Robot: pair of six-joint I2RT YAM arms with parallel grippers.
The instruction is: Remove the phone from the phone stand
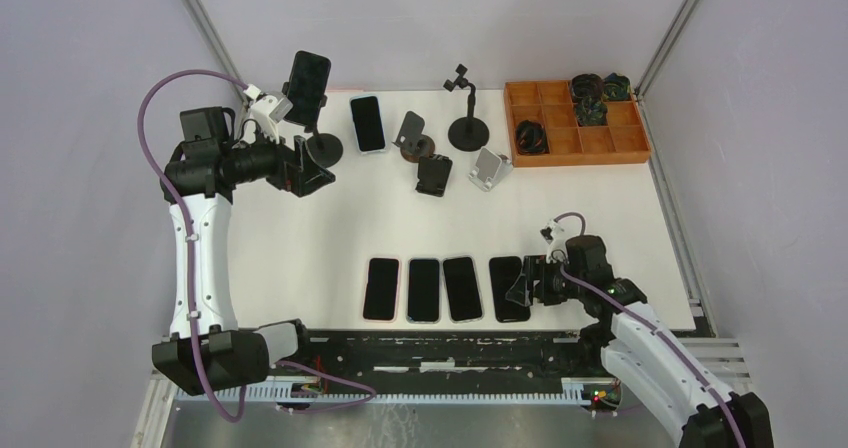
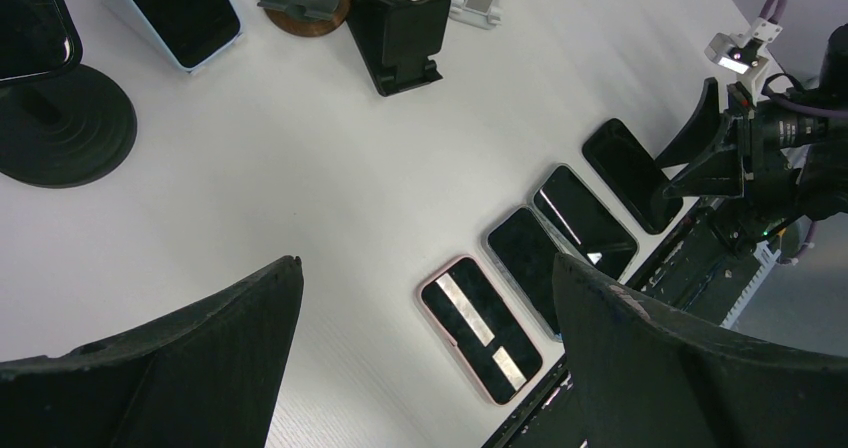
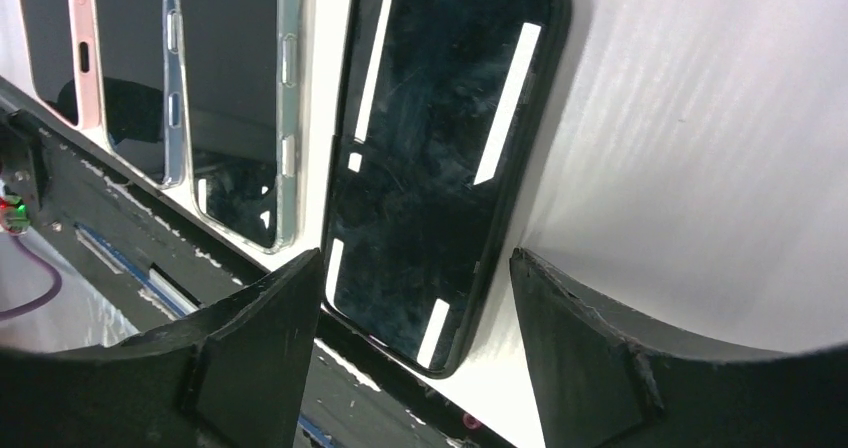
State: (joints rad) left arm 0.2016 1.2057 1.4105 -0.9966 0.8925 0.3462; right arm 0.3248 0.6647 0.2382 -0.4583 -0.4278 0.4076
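Across a white table (image 1: 300,258) boxed in by pale grey walls, four phones laid flat in a row along the near edge, seemingly parked there as finished work. Directly beneath the right pincer (image 1: 522,283), jaws part shut and gripping it, the rightmost phone of the row (image 1: 503,290), flat on the table with a finger to either side of its near end. Just beyond the left pincer (image 1: 312,168), spread wide and empty, a black phone (image 1: 306,88) clamped upright on a tall round-based stand (image 1: 323,148), raised clear of the table and so open to a sideways grasp; probably next for removal. To the right of that pincer, another phone propped on a pale stand (image 1: 368,123), then several bare stands (image 1: 467,128).
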